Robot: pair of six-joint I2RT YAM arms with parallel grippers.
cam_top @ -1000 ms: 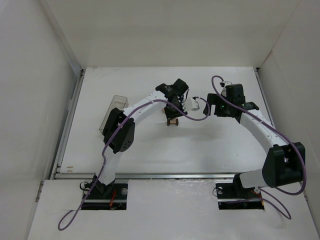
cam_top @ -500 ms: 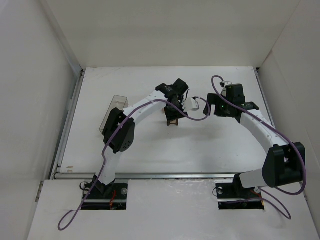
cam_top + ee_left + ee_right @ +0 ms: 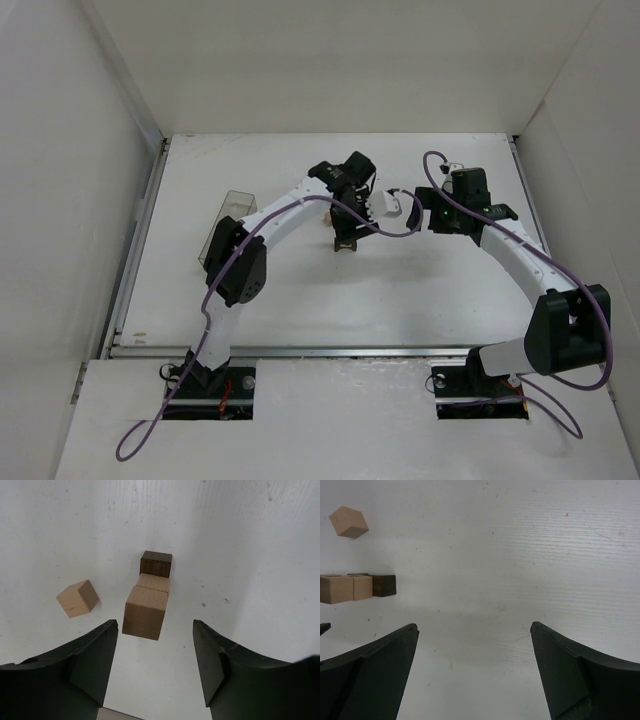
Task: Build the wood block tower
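Note:
The wood block tower (image 3: 148, 597) is a stack of two tan cubes on a dark brown piece (image 3: 156, 563). In the top view the tower (image 3: 346, 242) stands at mid-table. My left gripper (image 3: 155, 630) is open and empty right above the stack, not touching it; in the top view it (image 3: 345, 216) hides the tower's top. A loose tan cube (image 3: 77, 598) lies beside the tower. My right gripper (image 3: 475, 627) is open and empty to the right of the tower (image 3: 355, 587), and the loose cube (image 3: 348, 521) also shows there. In the top view the right gripper (image 3: 403, 205) hovers close by.
A clear plastic box (image 3: 228, 222) stands at the left of the table, beside my left arm. White walls enclose the table on three sides. A purple cable loops between the two wrists above the tower.
My left gripper has drawn slightly up and away from the tower, leaving the stack standing. The right gripper has shifted only slightly.

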